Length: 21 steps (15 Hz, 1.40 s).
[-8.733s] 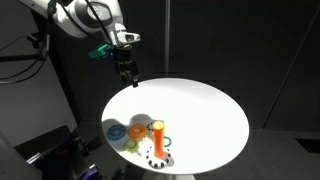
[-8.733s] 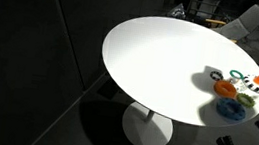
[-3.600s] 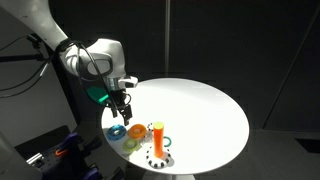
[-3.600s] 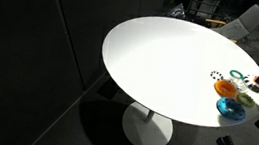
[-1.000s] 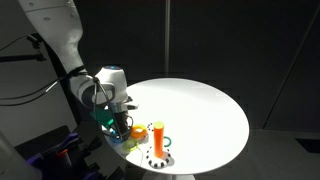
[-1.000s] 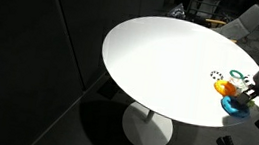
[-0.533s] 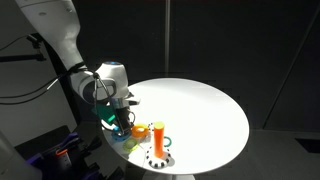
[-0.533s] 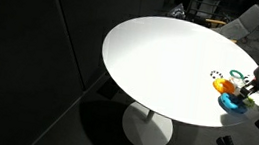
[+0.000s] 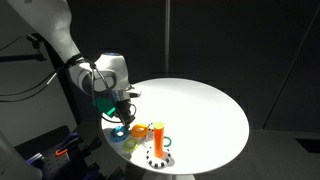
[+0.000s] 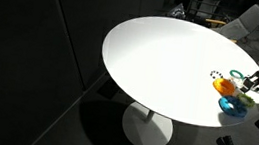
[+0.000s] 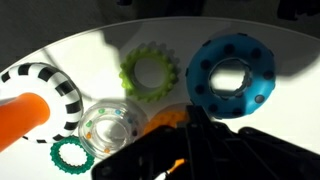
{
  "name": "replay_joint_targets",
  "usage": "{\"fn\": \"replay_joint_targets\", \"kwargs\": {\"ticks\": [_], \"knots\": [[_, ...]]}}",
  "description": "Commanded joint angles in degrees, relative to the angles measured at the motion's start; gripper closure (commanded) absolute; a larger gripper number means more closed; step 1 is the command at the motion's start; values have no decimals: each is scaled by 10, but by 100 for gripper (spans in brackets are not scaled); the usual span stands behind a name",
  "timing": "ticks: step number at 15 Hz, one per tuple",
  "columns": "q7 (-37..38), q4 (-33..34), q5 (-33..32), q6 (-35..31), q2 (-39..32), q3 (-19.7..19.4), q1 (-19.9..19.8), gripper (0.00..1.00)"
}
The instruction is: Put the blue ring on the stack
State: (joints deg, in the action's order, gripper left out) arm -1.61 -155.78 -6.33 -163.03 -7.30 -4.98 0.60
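Well, my gripper (image 9: pixel 124 119) hangs low over the cluster of rings near the edge of the white table (image 9: pixel 200 110); its fingers are closed or almost closed, but whether they are pressed fully together I cannot tell, for the wrist view shows them only as a dark mass; the blue ring (image 11: pixel 262 80) lies flat on the table, free of my fingers, just beside a pale green toothed ring (image 11: pixel 130 72); the stack (image 11: pixel 20 115), an orange peg on a black-and-white-edged base, stands near.
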Motion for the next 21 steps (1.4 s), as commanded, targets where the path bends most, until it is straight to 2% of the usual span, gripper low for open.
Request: {"fn": "replay_joint_targets", "kwargs": {"ticks": [1, 9, 10, 21], "knots": [[4, -1, -9, 25, 21, 4, -6, 68], [11, 5, -20, 21, -6, 1, -6, 5], [10, 6, -22, 19, -12, 1, -5, 1], [-4, 20, -77, 7, -67, -6, 4, 0]]}}
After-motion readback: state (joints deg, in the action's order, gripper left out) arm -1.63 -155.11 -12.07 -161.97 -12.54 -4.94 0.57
